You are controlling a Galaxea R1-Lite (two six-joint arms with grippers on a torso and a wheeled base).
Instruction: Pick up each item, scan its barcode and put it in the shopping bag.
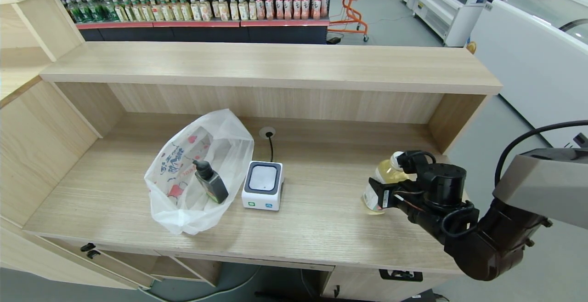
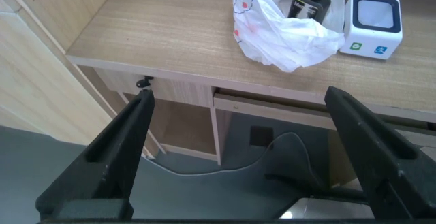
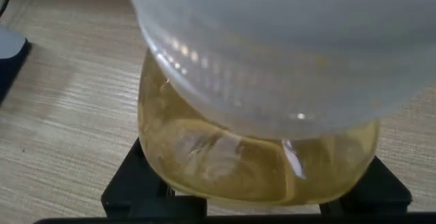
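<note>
**Head view:** your right gripper point(image 1: 391, 183) is pinching the drink bottle point(image 1: 385, 173) at 3 o'clock of the scanner point(image 1: 262, 185). The bag point(image 1: 183, 217) is lying at the scanner's 9 o'clock.

**Left wrist view:** your left gripper point(image 2: 238, 101) is hanging spread before the counter point(image 2: 170, 40).

**Right wrist view:** the fingers point(image 3: 133, 190) are flanking the bottle.

You are probably finishing the pickup; next you will be turning the bottle's barcode toward the scanner.

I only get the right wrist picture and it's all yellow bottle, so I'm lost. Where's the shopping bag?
Observer: The shopping bag lies on the counter, past the white scanner from your yellow bottle, toward the robot's left.
Operator: Anything in it already?
Observer: Yes, a dark bottle with a black cap.
Operator: And the other arm?
Observer: The left gripper hangs in front of the counter, fingers open, empty.
</note>
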